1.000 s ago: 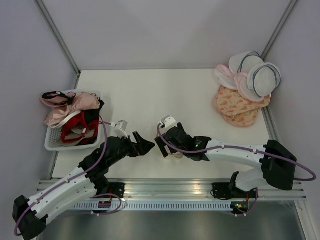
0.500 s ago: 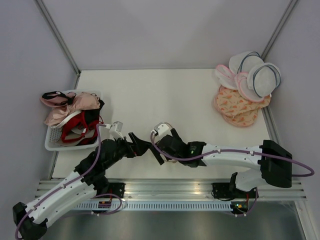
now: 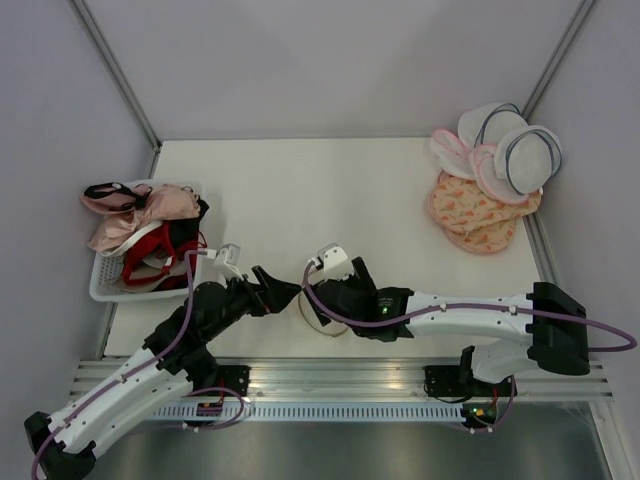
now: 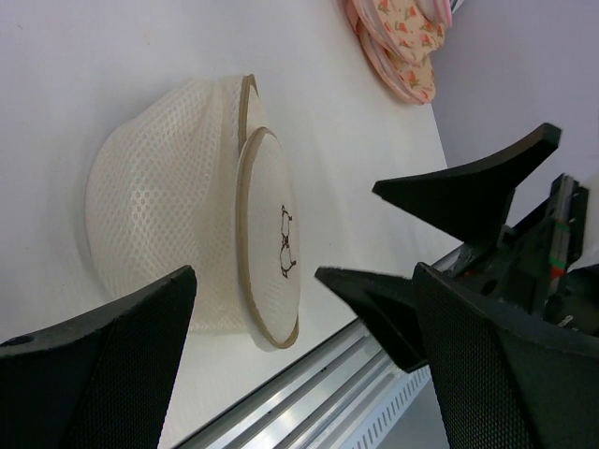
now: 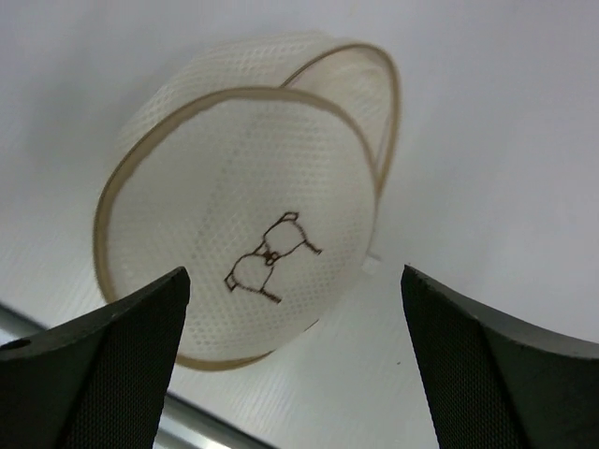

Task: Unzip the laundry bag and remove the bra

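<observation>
The laundry bag (image 3: 326,322) is a cream mesh pouch near the table's front edge, mostly hidden under my right gripper in the top view. In the left wrist view, the bag (image 4: 168,234) shows its round face with the bra drawing standing away from its domed body, so it gapes. The bag (image 5: 243,224) takes up the middle and left of the right wrist view. My left gripper (image 3: 287,293) is open and empty, just left of the bag. My right gripper (image 3: 316,300) is open and empty, above the bag. A dusty pink bra with black straps (image 3: 108,196) lies in the white basket (image 3: 98,285).
The basket at the left edge also holds a red bra (image 3: 160,250) and other pink ones. White domed bags with pink trim (image 3: 510,150) and pink patterned flat bags (image 3: 475,215) are piled at the back right. The metal rail (image 3: 340,375) runs along the front.
My right gripper has shifted left and turned over the bag, whose rim now shows at its near side. My left gripper has drawn back a little to the left.
</observation>
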`<state>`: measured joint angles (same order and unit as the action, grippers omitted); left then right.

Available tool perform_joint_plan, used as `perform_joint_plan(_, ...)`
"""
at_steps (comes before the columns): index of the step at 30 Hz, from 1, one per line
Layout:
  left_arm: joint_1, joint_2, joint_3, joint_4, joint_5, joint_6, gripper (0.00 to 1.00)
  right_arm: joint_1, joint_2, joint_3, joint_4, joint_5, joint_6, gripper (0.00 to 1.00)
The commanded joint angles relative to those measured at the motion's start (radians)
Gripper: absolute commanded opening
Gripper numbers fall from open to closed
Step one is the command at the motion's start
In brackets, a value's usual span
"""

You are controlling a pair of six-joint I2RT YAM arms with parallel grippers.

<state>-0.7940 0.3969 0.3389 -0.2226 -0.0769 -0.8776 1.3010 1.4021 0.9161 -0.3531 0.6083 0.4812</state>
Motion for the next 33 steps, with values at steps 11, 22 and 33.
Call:
perform_joint_plan(11,-0.004,-0.09,0.055,-0.115,-0.109,-0.026,1.0,0.037,-0.037,-0.013,0.129,-0.131,0.071,0.98)
perform_joint_plan(22,-0.004,-0.194,0.055,-0.205,-0.159,-0.04,1.0,0.081,0.317,0.163,-0.006,0.054,0.263,0.98)
perform_joint_plan(33,-0.004,-0.237,0.041,-0.227,-0.147,-0.044,1.0,0.029,0.486,0.198,-0.078,0.236,0.375,0.88)
